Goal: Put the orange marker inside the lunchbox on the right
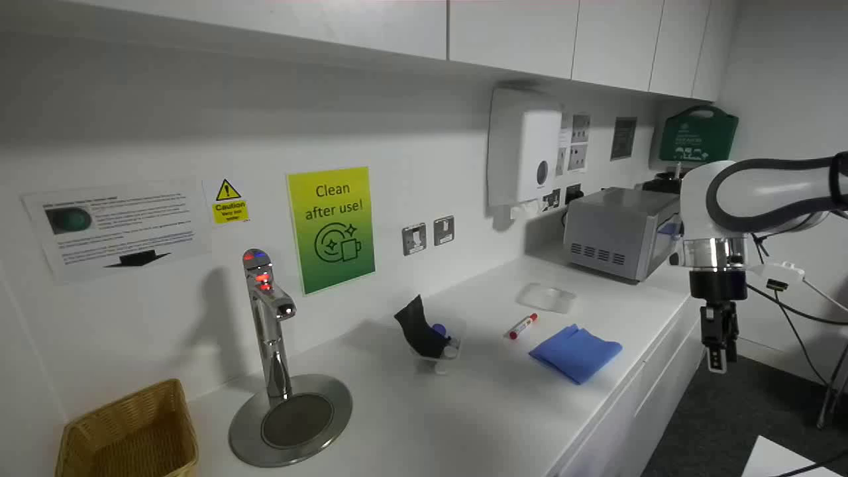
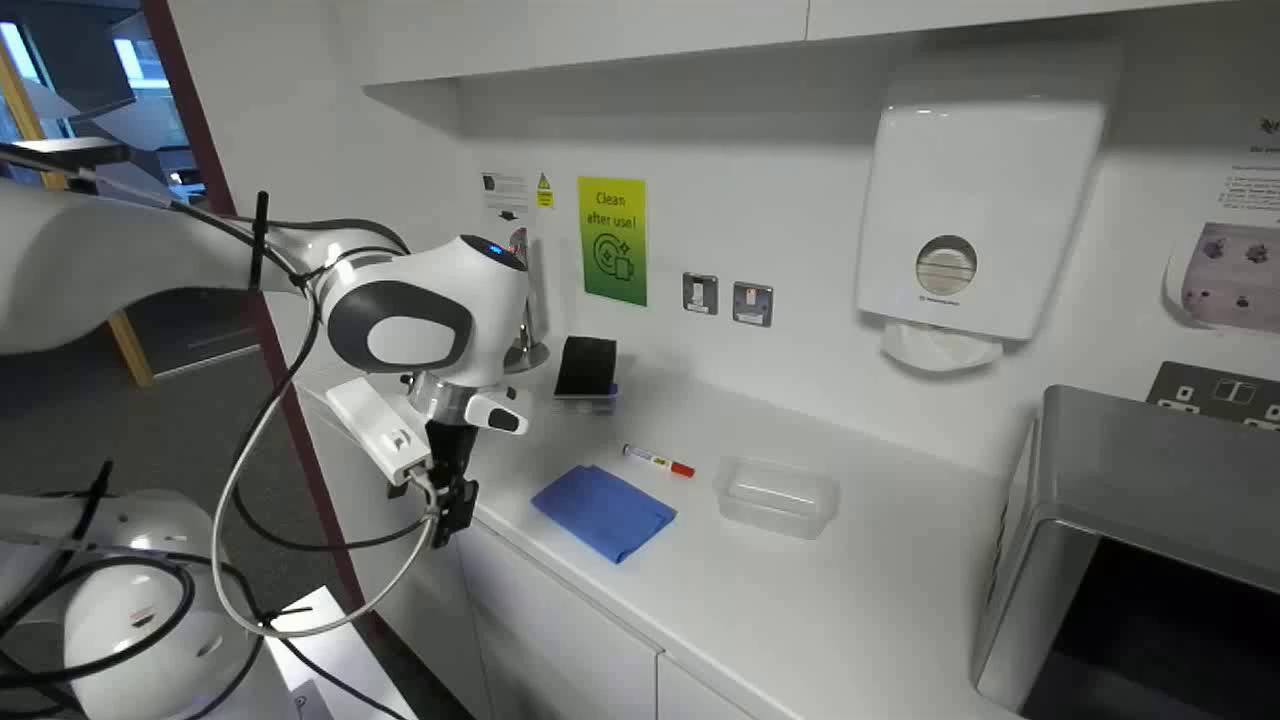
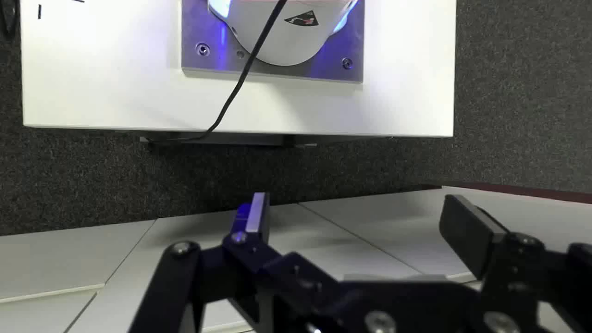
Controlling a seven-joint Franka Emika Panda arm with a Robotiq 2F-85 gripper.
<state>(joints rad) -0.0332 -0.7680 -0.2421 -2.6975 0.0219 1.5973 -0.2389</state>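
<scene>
The orange marker point(image 1: 523, 326), white-bodied with a reddish-orange cap, lies on the white counter. It also shows in an exterior view point(image 2: 658, 461), between the blue cloth and a clear plastic lunchbox point(image 2: 775, 521). This lunchbox, open at the top, also shows in an exterior view point(image 1: 565, 305); it looks empty. My gripper point(image 1: 719, 358) hangs pointing down off the counter's front edge, apart from the marker and the lunchbox; it also shows in an exterior view point(image 2: 457, 515). In the wrist view the gripper point(image 3: 363, 219) has its fingers wide apart with nothing between them. Marker and lunchbox are out of the wrist view.
A folded blue cloth point(image 1: 576, 353) lies near the counter's front edge. A second clear container point(image 1: 454, 346) holds a black item point(image 1: 423, 330). A tap point(image 1: 268, 331) and wicker basket point(image 1: 132, 437) stand at one end, a grey microwave point(image 1: 619, 232) at the other.
</scene>
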